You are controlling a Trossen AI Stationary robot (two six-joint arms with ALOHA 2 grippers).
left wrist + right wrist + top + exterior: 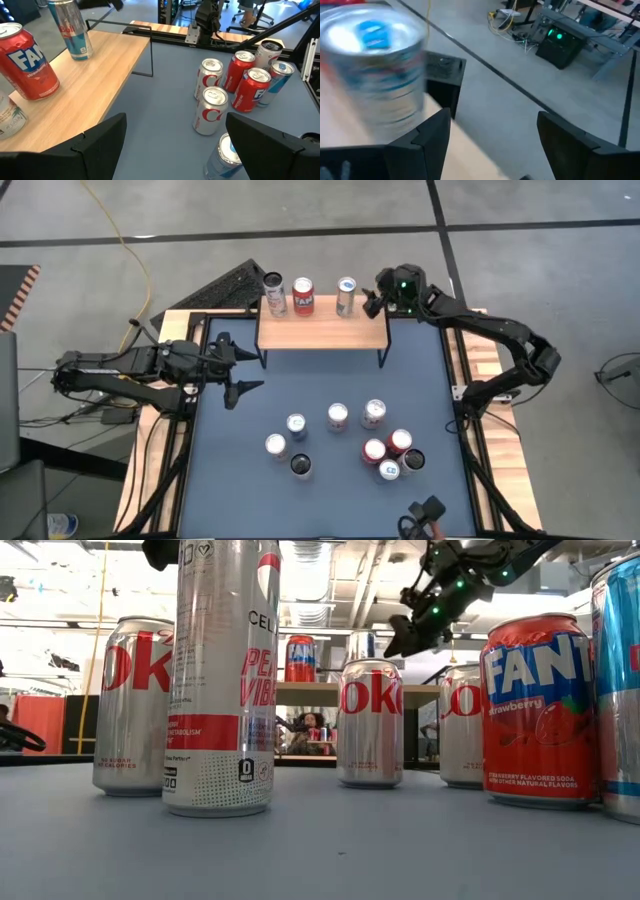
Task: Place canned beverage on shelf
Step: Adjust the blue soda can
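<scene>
1. Light-wood shelf (322, 332) on thin black legs stands at the far edge of the table (320, 500), with three cans upright in a row along its back edge: a dark-topped one (274, 293), a red Fanta can (302, 296) and a slim silver-blue can (346, 296).
2. Space for one more can lies bare at the shelf's right end, just beside the right gripper (375, 302).
3. That gripper hangs at the shelf's right rear corner, its fingers (427, 145) apart and empty, the slim silver-blue can close beside them.
4. Left gripper (238, 366) waits over the table's left side, its fingers (95, 142) spread wide, holding nothing.
5. Nine cans stand on the table: five spread toward the middle and left, including a black-topped can (300, 466), and four packed in a cluster on the right (392, 455).
6. Blue-grey matting covers the table inside a wooden rim; grey concrete floor, a yellow cable (125, 240) and workshop benches lie beyond.
</scene>
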